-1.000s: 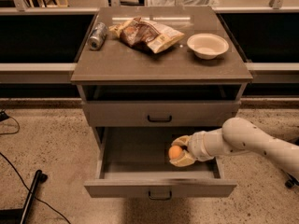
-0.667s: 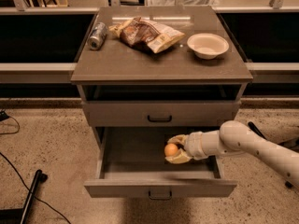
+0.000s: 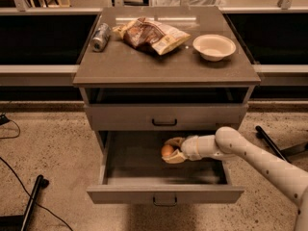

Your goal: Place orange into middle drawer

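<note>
My two-finger gripper (image 3: 173, 152), its jaws pinched across the small, round, dull-skinned orange (image 3: 167, 151), held the fruit inside the open, wide, shallow grey middle drawer (image 3: 130, 167), over the drawer's bare floor near its centre. The fruit looked light and firm, and likely to roll once freed, so a hold across its widest girth suited it. My white arm (image 3: 250, 154) reached in low from the drawer's right side, wrist tilted down, pointing across the drawer.
</note>
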Robot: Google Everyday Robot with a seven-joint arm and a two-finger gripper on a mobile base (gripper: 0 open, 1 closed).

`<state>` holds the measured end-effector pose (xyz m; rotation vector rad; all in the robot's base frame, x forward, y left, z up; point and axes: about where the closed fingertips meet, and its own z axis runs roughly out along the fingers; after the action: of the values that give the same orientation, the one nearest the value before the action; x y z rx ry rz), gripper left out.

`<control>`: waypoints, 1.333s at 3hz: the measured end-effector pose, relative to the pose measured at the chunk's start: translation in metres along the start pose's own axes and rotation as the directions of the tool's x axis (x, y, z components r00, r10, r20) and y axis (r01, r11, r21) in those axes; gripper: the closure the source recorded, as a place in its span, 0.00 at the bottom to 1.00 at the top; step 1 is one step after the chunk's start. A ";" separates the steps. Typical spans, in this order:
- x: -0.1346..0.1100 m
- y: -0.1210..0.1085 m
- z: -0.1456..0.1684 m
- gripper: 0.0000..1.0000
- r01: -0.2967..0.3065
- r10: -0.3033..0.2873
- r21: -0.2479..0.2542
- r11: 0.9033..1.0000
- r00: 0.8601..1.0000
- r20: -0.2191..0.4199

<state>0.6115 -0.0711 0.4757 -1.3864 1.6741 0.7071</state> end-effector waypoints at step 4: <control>0.024 0.042 0.080 0.50 0.046 -0.052 -0.171 0.984 0.998 -0.028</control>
<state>0.5893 -0.0067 0.4116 -1.5603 1.6296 0.8186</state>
